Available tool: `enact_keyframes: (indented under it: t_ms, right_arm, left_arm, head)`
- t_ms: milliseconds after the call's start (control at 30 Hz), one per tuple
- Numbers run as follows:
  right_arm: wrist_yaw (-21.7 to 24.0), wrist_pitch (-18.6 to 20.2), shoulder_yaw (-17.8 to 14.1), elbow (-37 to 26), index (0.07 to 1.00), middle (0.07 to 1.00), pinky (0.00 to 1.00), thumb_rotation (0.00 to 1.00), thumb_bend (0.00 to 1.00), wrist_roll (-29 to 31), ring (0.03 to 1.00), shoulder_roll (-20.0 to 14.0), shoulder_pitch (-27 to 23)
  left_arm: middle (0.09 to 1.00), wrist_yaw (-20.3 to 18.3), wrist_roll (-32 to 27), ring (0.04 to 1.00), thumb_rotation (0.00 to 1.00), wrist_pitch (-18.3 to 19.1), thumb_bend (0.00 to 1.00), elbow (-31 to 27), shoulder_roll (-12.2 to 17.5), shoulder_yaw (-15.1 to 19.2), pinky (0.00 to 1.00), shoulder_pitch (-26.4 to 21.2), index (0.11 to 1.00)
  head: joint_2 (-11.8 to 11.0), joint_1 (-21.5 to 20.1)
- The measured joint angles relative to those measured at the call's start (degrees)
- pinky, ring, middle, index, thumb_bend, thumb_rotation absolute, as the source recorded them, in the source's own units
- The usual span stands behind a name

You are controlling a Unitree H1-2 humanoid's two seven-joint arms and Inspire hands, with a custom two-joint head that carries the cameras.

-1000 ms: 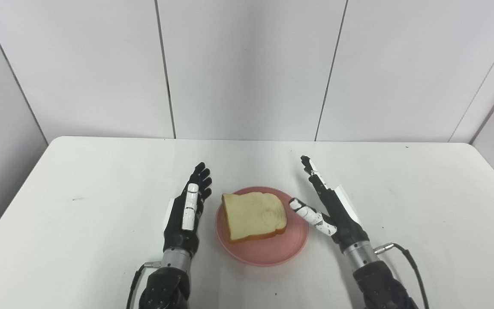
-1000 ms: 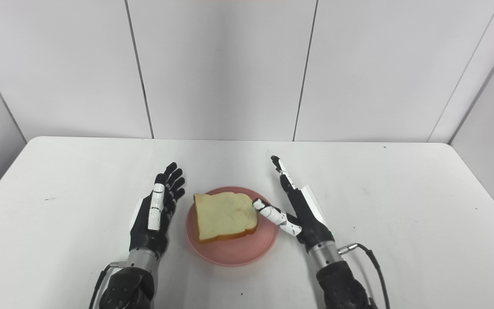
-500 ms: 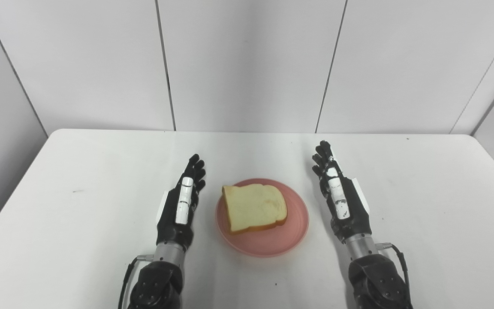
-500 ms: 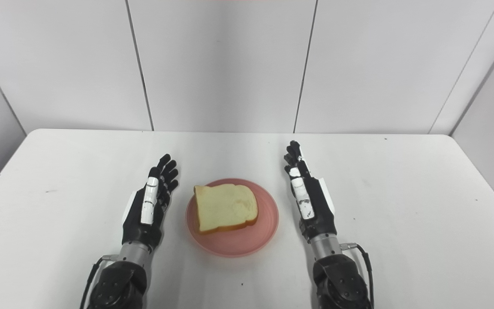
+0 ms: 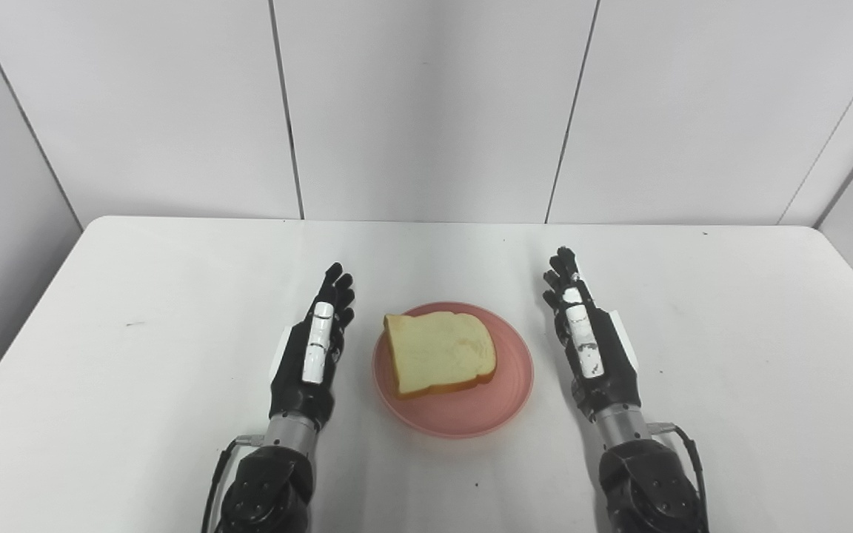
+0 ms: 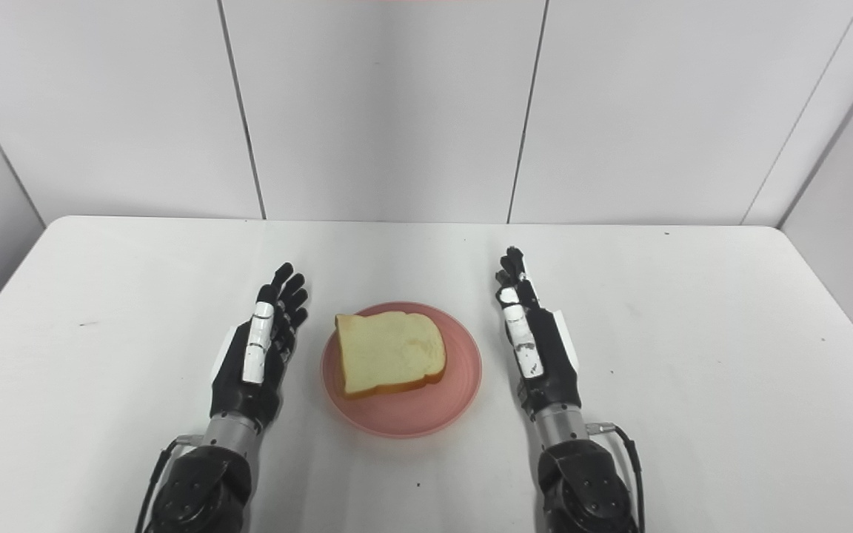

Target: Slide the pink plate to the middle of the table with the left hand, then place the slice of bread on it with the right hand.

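A pink plate (image 5: 500, 403) lies near the middle of the white table (image 5: 138, 296). A slice of bread (image 5: 437, 354) lies flat on the plate. My left hand (image 5: 313, 352) is open and empty, set on edge just left of the plate with its fingers straight. My right hand (image 5: 589, 344) is open and empty, set on edge just right of the plate, not touching it. The same scene shows in the right eye view, with the bread (image 6: 389, 352) between the left hand (image 6: 260, 348) and the right hand (image 6: 534, 344).
White wall panels (image 5: 426, 111) stand behind the table's far edge. Small dark specks mark the tabletop, one at the left (image 5: 130, 323).
My right hand has drawn back from the plate's right rim and turned on edge with the thumb tucked in. The camera has tilted, so the whole scene sits a little higher.
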Motion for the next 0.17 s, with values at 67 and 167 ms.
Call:
enact_keyframes:
  t_ms: [67,167]
  right_arm:
    - [-0.02,0.47,-0.03,-0.05,1.000,1.000,1.00,0.92,0.59,0.68,1.000,0.08,0.27]
    - [-0.02,0.69,-0.03,-0.17,1.000,1.000,1.00,0.90,0.61,1.30,1.000,0.19,0.39]
  left_arm:
    - [0.993,-0.08,0.02,1.000,0.96,0.00,0.67,0.03,0.00,-0.05,1.00,0.00,0.962]
    - [1.000,-0.15,0.02,1.000,0.97,0.00,0.66,0.03,0.00,-0.07,1.00,-0.01,0.974]
  head:
    - [0.09,0.26]
    - [0.00,0.61]
